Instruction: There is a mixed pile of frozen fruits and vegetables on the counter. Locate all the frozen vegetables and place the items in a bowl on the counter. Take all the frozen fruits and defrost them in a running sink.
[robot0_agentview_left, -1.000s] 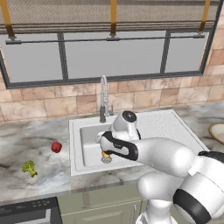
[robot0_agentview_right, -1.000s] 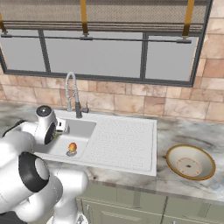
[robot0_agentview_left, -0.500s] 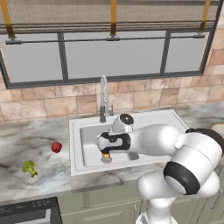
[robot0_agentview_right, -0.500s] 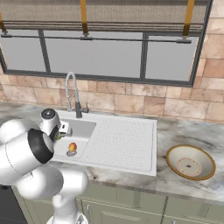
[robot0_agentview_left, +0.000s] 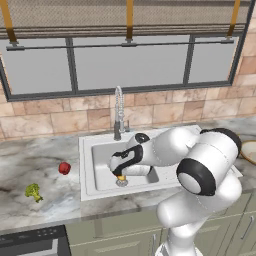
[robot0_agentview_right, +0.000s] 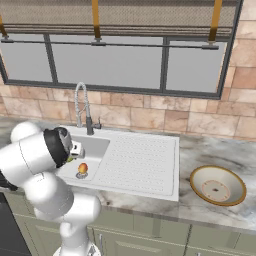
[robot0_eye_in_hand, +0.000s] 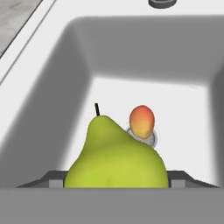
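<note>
We hold the green pear in our gripper over the sink, orange-red fruit already in, broccoli and red piece left.

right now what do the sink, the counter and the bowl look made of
Sink: smooth matte white-grey, possibly enamel or composite; no grain, ribbed drainboard moulded in.
Counter: looks like polished marble, grey-and-white veining.
Bowl: tan with a darker brown rim, probably glazed ceramic, though wood is possible.
</note>
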